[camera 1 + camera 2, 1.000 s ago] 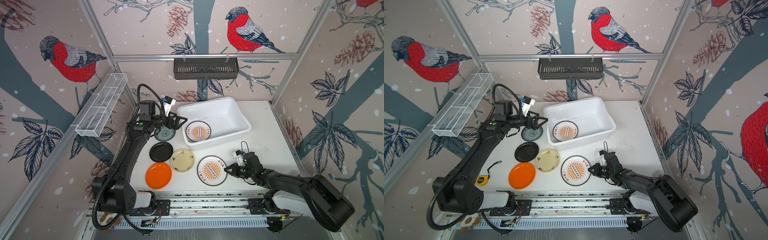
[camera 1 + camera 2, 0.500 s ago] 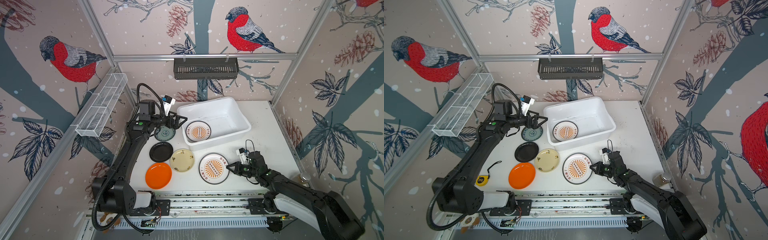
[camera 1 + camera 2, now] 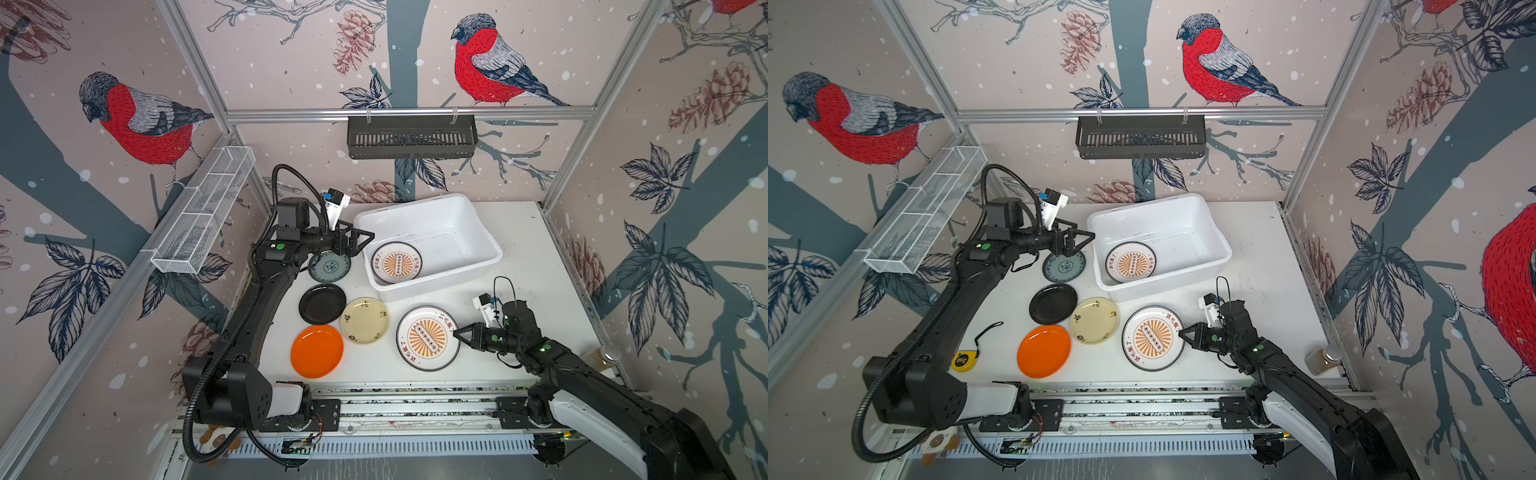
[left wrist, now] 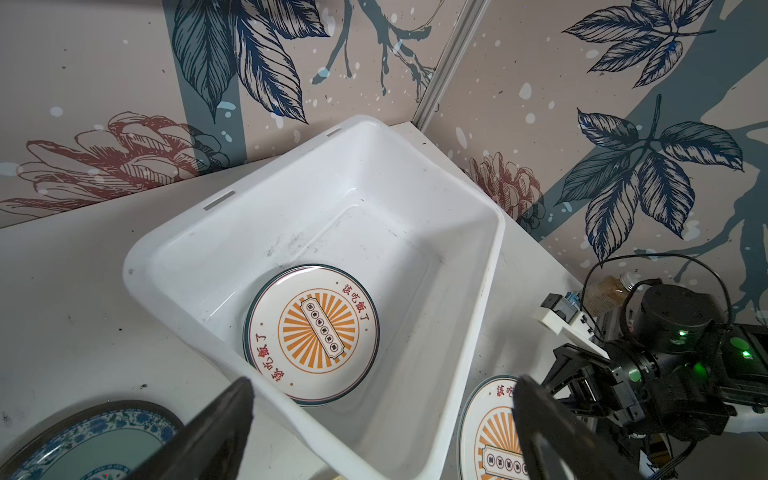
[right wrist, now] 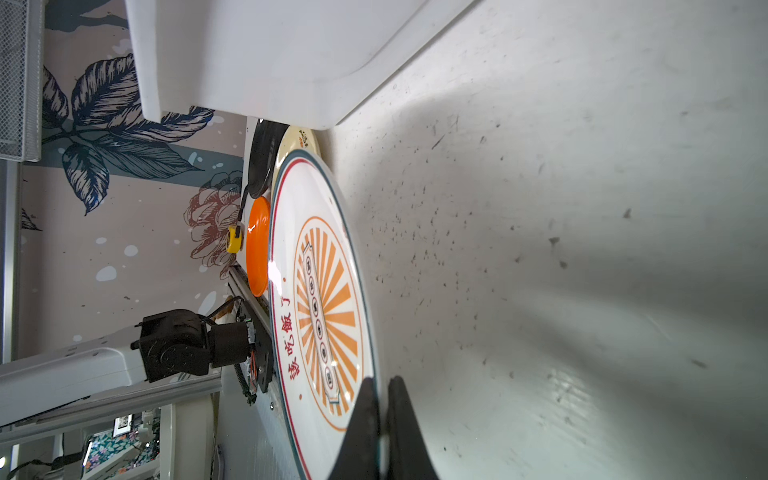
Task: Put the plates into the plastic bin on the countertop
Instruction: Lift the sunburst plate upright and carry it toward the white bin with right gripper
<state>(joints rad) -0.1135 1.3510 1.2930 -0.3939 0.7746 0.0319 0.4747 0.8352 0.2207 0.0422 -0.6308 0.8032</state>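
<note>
Papered walls (image 3: 291, 62) of red bullfinches and pinecones close round a white speckled bench (image 3: 523, 266), and on it stands the large white rectangular plastic bin (image 3: 440, 286), which we take as our landmark. Inside the bin, at its near left corner, lies one large white black-rimmed plate with an orange sunburst (image 3: 397, 263); whether another is stacked beneath it we cannot tell. That much we count as done.

Five plates are outside the bin. Just in front of it lies a second sunburst plate (image 3: 428, 338), and the right tool (image 3: 456, 332) is closed on that plate's rim: in the right wrist view the rim runs between the pinched fingers (image 5: 405, 432). Whether the plate is clear of the bench we cannot say.

Left of the bin, just beside its wall, the left tool (image 3: 362, 244) hangs wide open and empty above the small teal-patterned plate (image 3: 330, 267). Further out, in front and to the left of the bin, lie the small black plate (image 3: 322, 304), the cream plate (image 3: 365, 321) and the orange plate (image 3: 317, 351), none touched by either tool. So, by our reckoning, most of the job is left: one plate gripped, four more to fetch
</note>
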